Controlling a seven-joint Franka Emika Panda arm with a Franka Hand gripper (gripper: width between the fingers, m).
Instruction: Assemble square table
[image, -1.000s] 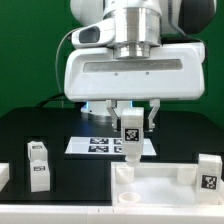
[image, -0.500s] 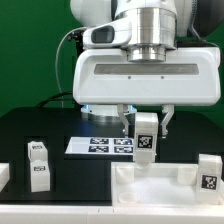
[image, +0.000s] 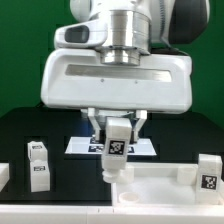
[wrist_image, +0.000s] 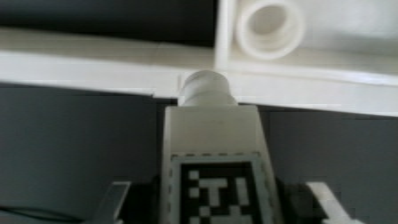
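The white plastic square table top (image: 165, 188), tray-like, has a raised rim that forms a low wall all round. Above its corner on the exterior view's left, the tool (image: 118, 133) and the white block leg (image: 118, 150) clamped in it close off the way down. Another tagged white leg (image: 209, 172) stands at the top's far right side. Left of the top, the black desk (image: 78, 185) lies bare as far as two tagged white blocks (image: 38, 178). Behind the top, the marker board (image: 88, 147) lies flat.
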